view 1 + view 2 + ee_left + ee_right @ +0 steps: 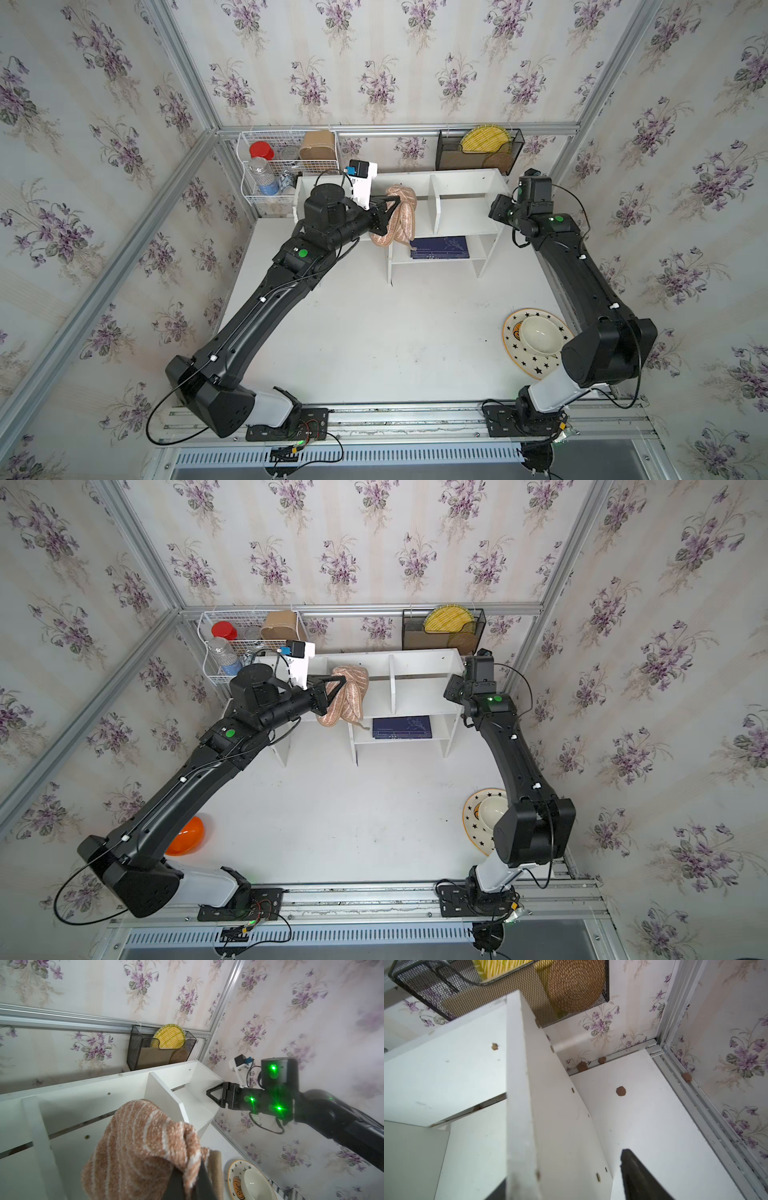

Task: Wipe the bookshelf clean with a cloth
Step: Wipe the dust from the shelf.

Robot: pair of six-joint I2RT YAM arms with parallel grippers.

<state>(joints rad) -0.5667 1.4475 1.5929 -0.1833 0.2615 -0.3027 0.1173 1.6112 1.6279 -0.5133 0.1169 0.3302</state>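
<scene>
Our left gripper point(397, 203) pinches the cloth point(405, 220) at twelve o'clock; our right gripper point(208, 1093), spread, straddles the bookshelf point(461, 208) end at two o'clock.

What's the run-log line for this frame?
left gripper: shut on cloth, at bookshelf middle compartment | cloth: bunched, tail hanging past front edge | right gripper: jaws astride bookshelf right end panel, grip unclear
</scene>
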